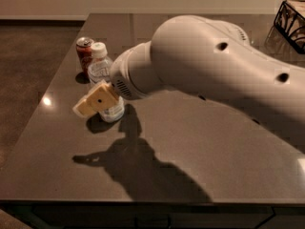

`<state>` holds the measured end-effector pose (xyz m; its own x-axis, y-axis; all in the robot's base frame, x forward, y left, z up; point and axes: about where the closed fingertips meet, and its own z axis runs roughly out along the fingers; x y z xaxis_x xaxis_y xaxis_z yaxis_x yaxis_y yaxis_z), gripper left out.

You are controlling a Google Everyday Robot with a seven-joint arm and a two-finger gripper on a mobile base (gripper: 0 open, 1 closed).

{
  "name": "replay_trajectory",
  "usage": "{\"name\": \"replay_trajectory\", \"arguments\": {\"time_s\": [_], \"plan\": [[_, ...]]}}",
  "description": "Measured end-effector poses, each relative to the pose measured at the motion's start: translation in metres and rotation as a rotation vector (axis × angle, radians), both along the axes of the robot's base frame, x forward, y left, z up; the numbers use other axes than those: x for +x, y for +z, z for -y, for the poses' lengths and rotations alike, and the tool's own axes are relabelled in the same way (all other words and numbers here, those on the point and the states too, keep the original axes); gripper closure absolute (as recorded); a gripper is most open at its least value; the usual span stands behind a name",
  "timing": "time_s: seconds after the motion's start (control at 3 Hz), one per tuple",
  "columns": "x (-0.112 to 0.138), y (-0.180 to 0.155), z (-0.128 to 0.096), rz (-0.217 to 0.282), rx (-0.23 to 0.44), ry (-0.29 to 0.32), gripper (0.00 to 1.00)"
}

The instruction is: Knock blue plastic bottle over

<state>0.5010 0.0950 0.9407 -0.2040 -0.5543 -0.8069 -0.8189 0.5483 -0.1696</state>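
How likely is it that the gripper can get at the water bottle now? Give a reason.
Probably yes: the gripper sits at the lower half of the water bottle, nothing visible between them; the red can stands behind.

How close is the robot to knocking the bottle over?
Done: the gripper is at the blue plastic bottle, in front of its lower half. In hand: moving the gripper across in front of the bottle. Left: the bottle stands nearly upright on the table, in front of the red can, so it is not tipped over yet.
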Motion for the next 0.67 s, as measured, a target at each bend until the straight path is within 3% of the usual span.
{"name": "replay_trajectory", "arguments": {"time_s": [0.33, 0.67], "plan": [[0.0059, -0.0029, -0.0164, 0.015, 0.002, -0.004, 0.0], [0.0151, -0.0062, -0.0219, 0.021, -0.002, -0.015, 0.15]]}}
